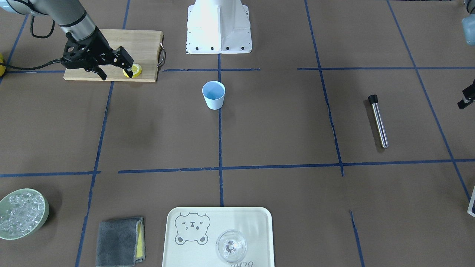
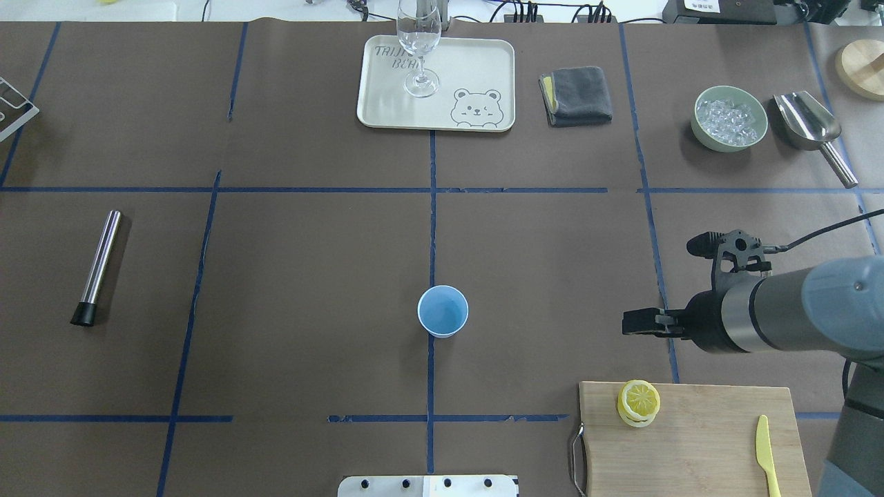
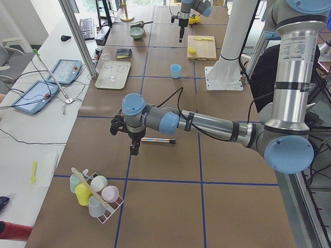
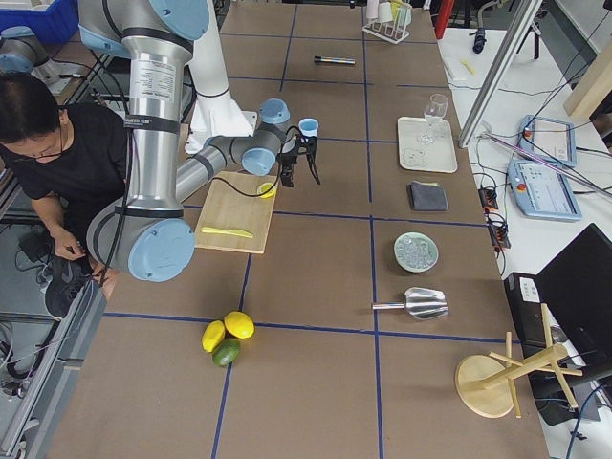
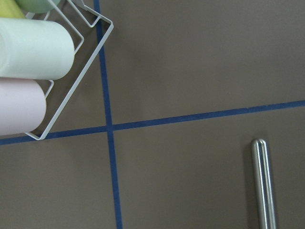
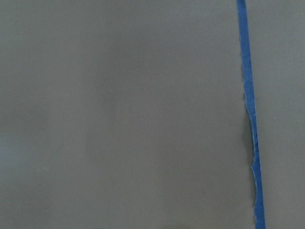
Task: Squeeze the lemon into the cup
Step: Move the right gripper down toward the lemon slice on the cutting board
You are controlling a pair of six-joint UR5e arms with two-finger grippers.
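Observation:
The lemon (image 2: 640, 397) is a round yellow slice lying on a paler twin slice at the far left corner of the wooden cutting board (image 2: 697, 449). It also shows in the front-facing view (image 1: 136, 70). The light-blue cup (image 2: 443, 311) stands upright and empty at the table's middle, also in the front-facing view (image 1: 213, 95). My right gripper (image 1: 113, 68) hangs in the air near the lemon, open and empty, apart from the slice. My left gripper (image 3: 133, 147) hovers above the table's left end; I cannot tell whether it is open or shut.
A yellow plastic knife (image 2: 765, 452) lies on the board. A metal muddler (image 2: 97, 268) lies at the left. At the far side are a tray (image 2: 483, 69) with a clear glass (image 2: 419, 41), a grey cloth (image 2: 577, 95), a bowl of ice (image 2: 730, 117) and a scoop (image 2: 808, 124). A wire rack of cups (image 5: 28, 71) lies under the left wrist.

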